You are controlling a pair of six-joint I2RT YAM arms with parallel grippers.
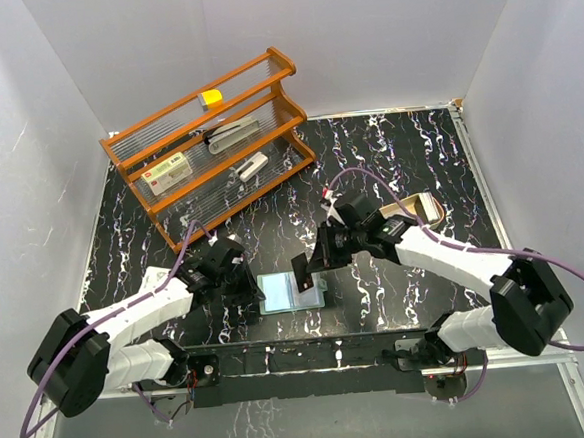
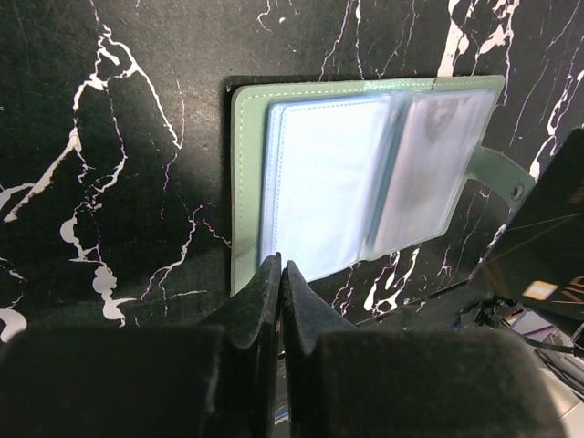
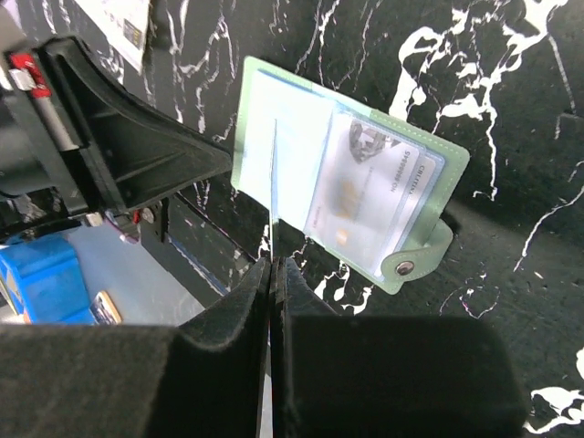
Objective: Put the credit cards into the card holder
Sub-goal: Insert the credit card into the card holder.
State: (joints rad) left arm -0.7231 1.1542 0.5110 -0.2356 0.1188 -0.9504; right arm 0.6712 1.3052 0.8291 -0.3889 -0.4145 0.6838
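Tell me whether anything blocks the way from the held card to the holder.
Nothing visible does. The right gripper holds the card over the open holder. The left gripper, shut, sits at the holder's edge, clear of the card.

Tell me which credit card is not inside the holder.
The thin dark card pinched in the right pincer; the pale printed one sits in the green holder's clear pocket.

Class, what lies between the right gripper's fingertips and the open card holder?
A credit card, clamped edge-on in the right gripper, pointing at the card holder; the right wrist view shows it.
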